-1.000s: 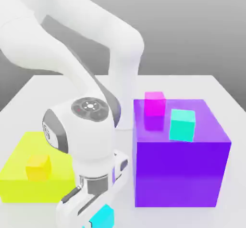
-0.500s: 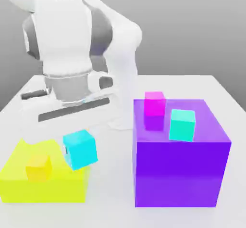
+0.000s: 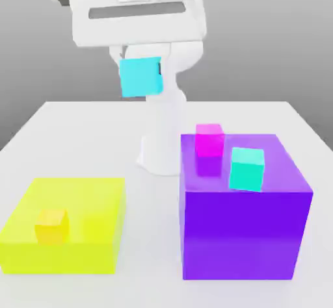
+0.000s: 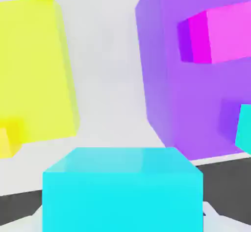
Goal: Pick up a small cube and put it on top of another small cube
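Observation:
The small sky-cyan cube [image 3: 138, 79] hangs high above the table, over its front middle, with my gripper [image 3: 140, 67] shut on it. The hand view has this cube [image 4: 122, 189] close up, white finger [image 4: 226, 187] parts at its sides. A greener turquoise cube [image 3: 246, 168] and a magenta cube [image 3: 209, 139] sit on top of the big purple block [image 3: 247, 229], lower and toward the exterior view's right of the held cube. A small orange-yellow cube [image 3: 51, 225] rests on the low yellow block [image 3: 84, 199].
The purple block [image 4: 166, 79] is tall and stands at the front on the exterior view's right; the yellow block [image 4: 34, 69] lies at the front left. The arm's white base [image 3: 159, 151] stands behind the gap between them. White table [image 3: 78, 138] lies around.
The gripper has risen with the cyan cube from low near the table's front edge to high above the table, moving back and slightly toward the exterior view's right. The other cubes stayed put.

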You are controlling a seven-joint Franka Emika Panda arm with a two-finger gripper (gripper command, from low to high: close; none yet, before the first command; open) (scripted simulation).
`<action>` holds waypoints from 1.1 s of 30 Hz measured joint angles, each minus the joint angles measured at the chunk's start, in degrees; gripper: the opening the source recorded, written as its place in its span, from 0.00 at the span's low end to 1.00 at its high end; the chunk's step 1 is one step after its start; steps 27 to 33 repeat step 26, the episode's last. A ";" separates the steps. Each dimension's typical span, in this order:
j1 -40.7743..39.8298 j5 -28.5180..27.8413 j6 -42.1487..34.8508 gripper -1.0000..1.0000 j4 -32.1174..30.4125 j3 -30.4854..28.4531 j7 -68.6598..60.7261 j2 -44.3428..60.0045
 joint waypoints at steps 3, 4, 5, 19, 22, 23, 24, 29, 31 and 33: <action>-0.61 3.79 -0.92 0.00 -1.42 4.23 9.76 1.14; -0.63 5.00 -1.14 0.00 -1.89 5.41 13.10 1.66; -0.79 6.32 -1.17 0.00 -2.40 6.59 16.38 2.33; -2.66 11.96 10.32 1.00 -13.23 8.90 38.34 11.31; -2.75 11.69 11.21 1.00 -13.84 8.59 38.43 11.56; -2.64 11.99 10.46 1.00 -13.27 8.88 38.42 11.34; -2.45 12.56 8.88 1.00 -12.11 9.48 38.35 10.89; -1.99 14.04 4.72 1.00 -9.06 11.07 38.17 9.73; -1.99 14.04 4.72 1.00 -9.06 11.07 38.17 9.73; -1.99 14.04 4.72 1.00 -9.06 11.07 38.17 9.73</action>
